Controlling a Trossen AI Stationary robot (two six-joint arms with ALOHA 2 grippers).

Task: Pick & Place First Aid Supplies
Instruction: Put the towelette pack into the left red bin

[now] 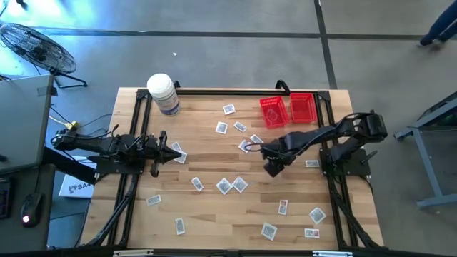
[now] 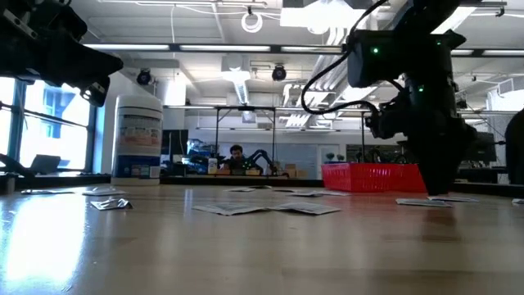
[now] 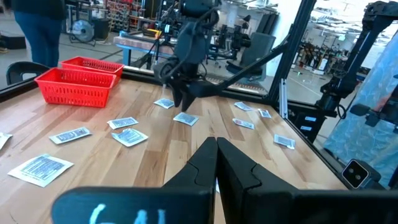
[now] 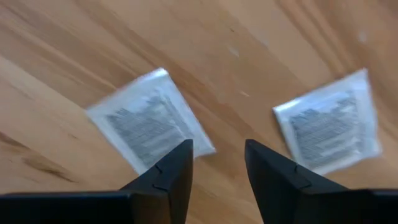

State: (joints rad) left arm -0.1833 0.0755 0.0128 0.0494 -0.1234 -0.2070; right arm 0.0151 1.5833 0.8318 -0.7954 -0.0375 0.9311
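Two tools are in view. The right tool (image 4: 217,163) hangs low over the middle of the tabletop (image 1: 207,214), just right of centre, fingers parted with a clear gap and nothing between them; it holds no packet. In the right wrist view one packet (image 4: 149,121) lies flat on the wood by one fingertip, partly covered by it, and a second packet (image 4: 329,127) lies beside the other finger, apart from it. Whether a fingertip actually touches the first packet cannot be told. The left tool (image 1: 173,150) rests at the left side of the tabletop, fingers pressed together and empty, pointing toward the centre.

Many first aid packets (image 1: 232,185) lie scattered flat across the wood, most of them in the centre and along the near right. Two red baskets (image 1: 289,110) stand side by side at the far edge, right of centre, just beyond the right arm. A white bottle (image 1: 163,93) stands upright at the far left corner. A black frame rail borders the tabletop. The widest bare wood lies at the middle of the near side.

In the low view packets show at the foot of the right arm, and the packets' print is too faint to read anywhere.
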